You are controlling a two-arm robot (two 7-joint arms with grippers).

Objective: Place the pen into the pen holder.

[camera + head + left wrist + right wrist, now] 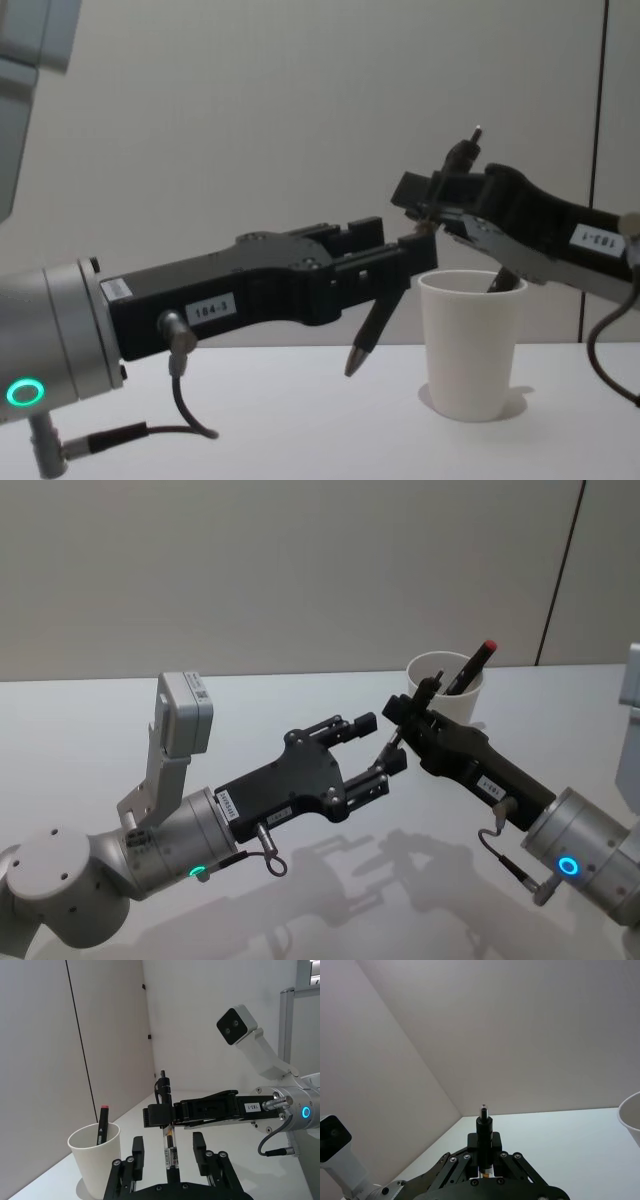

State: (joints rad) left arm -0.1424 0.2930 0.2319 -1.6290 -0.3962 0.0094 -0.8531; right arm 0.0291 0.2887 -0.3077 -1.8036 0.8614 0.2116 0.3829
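A: Where is the pen (pixel 385 300) right now?

B: In the air, right of centre in the chest view, slanting with its tip down and to the left of the paper cup (pixel 470 345). The right gripper (pixel 425 215) is clamped on its upper part, and the cap end pokes up above the fingers. The right wrist view shows the same thing: the black cap (pixel 484 1132) stands straight out from between the closed fingers at bottom centre.

A: And the left gripper?

B: The left gripper (pixel 378 752) sits in the middle of the head view, fingers spread wide, one on each side of the pen. In the left wrist view the clear barrel (pixel 170 1142) runs down between the two black fingers (pixel 200 1146) with a gap on both sides, so it is not gripping anything.

A: Where is the cup?

B: It stands upright on the white table (pixel 90 730), upper right of centre in the head view, just behind the right gripper. In the left wrist view it is at lower left.

A: Anything inside it?

B: Yes, a black marker with a red tip (pixel 472 666), leaning against the rim
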